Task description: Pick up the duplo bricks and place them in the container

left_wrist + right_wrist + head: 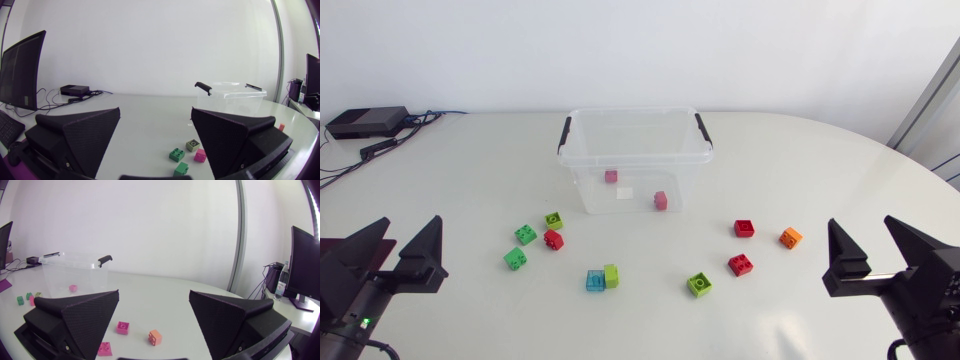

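Standing open at the near edge of the table (470, 320), fingers spread wide with nothing between them, the left gripper (412, 222) and the right gripper (860, 222) flank a scatter of duplo bricks. Each is well short of the container (635, 162) and out to its own side.

Farthest out in front of the container lie a clear blue brick (595, 281) touching a yellow-green brick (611, 275), and a lime brick (699, 285) off towards the container's right. Closer to the container, at its left front, four sit in a loose cluster: a green brick (515, 259), a second green brick (525, 234), a red brick (553, 239) and an olive brick (553, 220). At its right front are a second red brick (740, 265), a third red brick (744, 228) and an orange brick (791, 238).

Beyond them all, the open-topped container holds a pink brick (611, 176) and a second pink brick (660, 200). A pale patch between them is too faint to name.

With ten bricks on the table and neither arm holding one, the job looks barely begun, and the step in hand is choosing and approaching a brick. The next move likely calls for one arm to reach forward and down over a brick on its own side, the green cluster for the left, the orange or red for the right. Its fingers should square to the brick's flat sides, and the carry must clear the container's tall rim. The touching pair needs care, as closing on one could shove the other.
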You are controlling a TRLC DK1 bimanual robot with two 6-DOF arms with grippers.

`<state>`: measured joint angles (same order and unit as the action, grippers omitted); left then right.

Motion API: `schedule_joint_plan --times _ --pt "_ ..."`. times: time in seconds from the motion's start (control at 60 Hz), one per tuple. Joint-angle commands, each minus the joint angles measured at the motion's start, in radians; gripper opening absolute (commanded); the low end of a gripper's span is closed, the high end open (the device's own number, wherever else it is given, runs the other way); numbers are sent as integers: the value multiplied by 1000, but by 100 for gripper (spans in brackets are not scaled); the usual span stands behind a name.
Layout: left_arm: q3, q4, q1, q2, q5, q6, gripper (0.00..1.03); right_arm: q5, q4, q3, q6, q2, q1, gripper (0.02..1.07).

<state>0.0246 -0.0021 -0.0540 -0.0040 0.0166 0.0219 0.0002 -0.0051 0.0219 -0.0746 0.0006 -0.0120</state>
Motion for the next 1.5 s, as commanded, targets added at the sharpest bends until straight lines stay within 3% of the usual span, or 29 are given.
schedule_joint_plan --times 0.0,0.45,0.65,0.8,0.917,1.0,1.1,1.2,1.383,1.483 --pt "-23 -4 6 -8 -7 -7 99 -5 -4 -22 13 -4 -2 103" --pt "41 -29 3 1 -7 -17 99 -3 7 -2 12 -7 -6 103" --pt "144 -29 17 154 -6 -16 99 -3 11 46 12 18 -6 103" --pt "225 -39 31 291 -6 -16 97 -2 34 108 13 153 -6 103" --pt "334 -104 34 492 -6 -16 96 9 40 188 16 320 -6 102" --pt "456 -236 42 690 -6 -31 96 11 30 228 22 414 -9 102" --pt "578 -380 63 889 -6 -154 96 18 4 279 22 507 -17 102" --pt "649 -453 80 1056 -6 -283 96 23 -111 358 19 593 -26 102" --pt "721 -527 118 1274 -4 -350 96 -6 -262 487 18 832 -88 102" --pt "814 -645 132 1391 28 -392 96 -22 -397 595 10 937 -95 102"
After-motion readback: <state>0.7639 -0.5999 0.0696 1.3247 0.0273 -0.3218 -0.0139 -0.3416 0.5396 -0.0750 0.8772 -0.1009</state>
